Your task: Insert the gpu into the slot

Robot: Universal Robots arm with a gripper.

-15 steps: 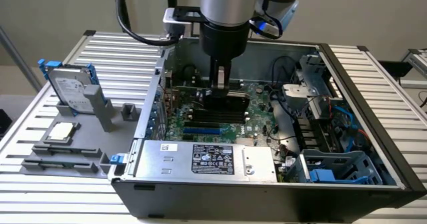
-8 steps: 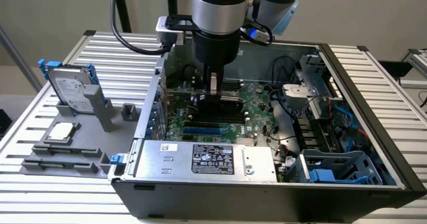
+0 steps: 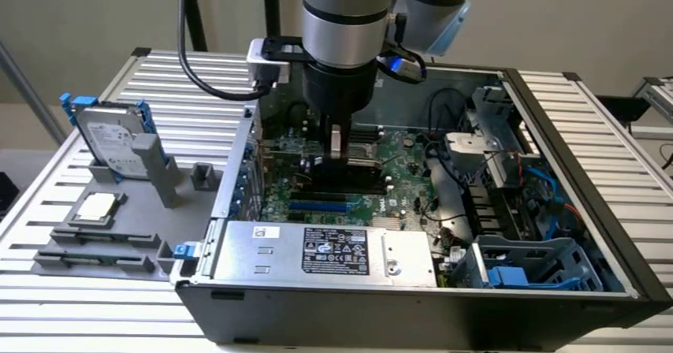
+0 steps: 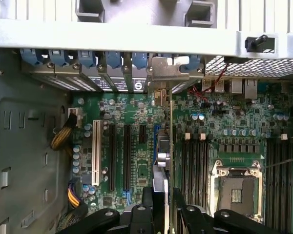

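While your tool [image 3: 336, 157] pinches the gpu [image 3: 336, 180] by its top edge, the slot [image 3: 321, 206] lies at its six o'clock in the exterior view, close beneath. Should the gpu sit tilted or offset, you'd likely jam its contacts or scrape the motherboard [image 3: 405, 172].

The computer case [image 3: 589, 235] lies open on the bench [image 3: 620, 132], with the motherboard [image 3: 405, 181] flat on its floor. Inside, the power supply [image 3: 263, 250] sits along the near wall, and the slot [image 3: 321, 207] lies just behind it. The gpu [image 3: 342, 178] stands on edge over the slot, clamped in the hand [image 3: 339, 152] above it. Outside the case, at the exterior view's left, a hard drive [image 3: 110, 144] stands upright in a holder [image 3: 105, 243] on the bench.
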